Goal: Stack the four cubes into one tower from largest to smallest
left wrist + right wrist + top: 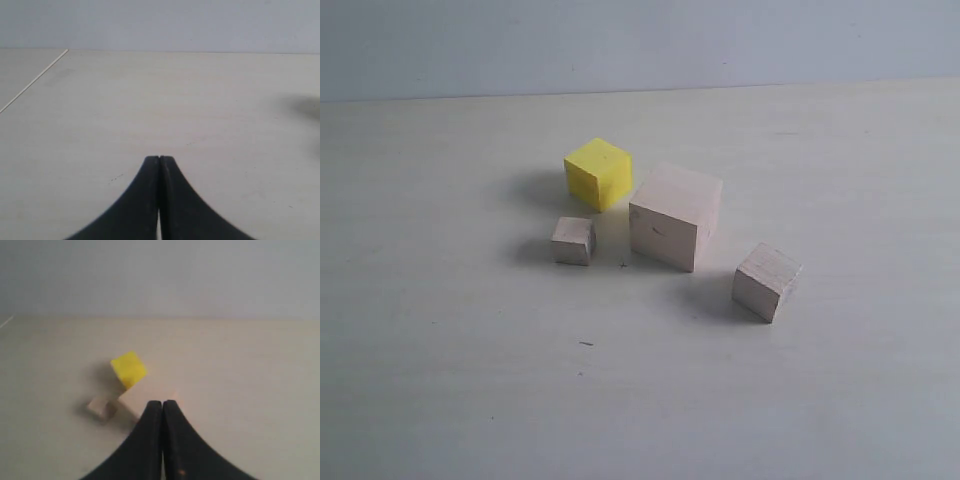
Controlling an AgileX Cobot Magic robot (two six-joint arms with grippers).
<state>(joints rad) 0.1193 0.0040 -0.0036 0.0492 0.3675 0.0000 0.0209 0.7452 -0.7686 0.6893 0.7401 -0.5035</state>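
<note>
Exterior looks down obliquely; high right wrist shares the yellow cube (598, 173)

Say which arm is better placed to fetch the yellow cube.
Right, probably. Its wrist view has the yellow cube and large cube just ahead of the shut jaws; the left wrist view shows no clear cube.

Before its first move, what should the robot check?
1. All four cubes on the table, none stacked: large wood cube, yellow cube, medium wood cube, small wood cube: ok.
2. Top of large wood cube bare, ready as base: ok.
3. Opening of left tool: not ok, shut.
4. Opening of right tool: not ok, shut.
5. Finger room between yellow cube and large wood cube: cannot tell.
</note>
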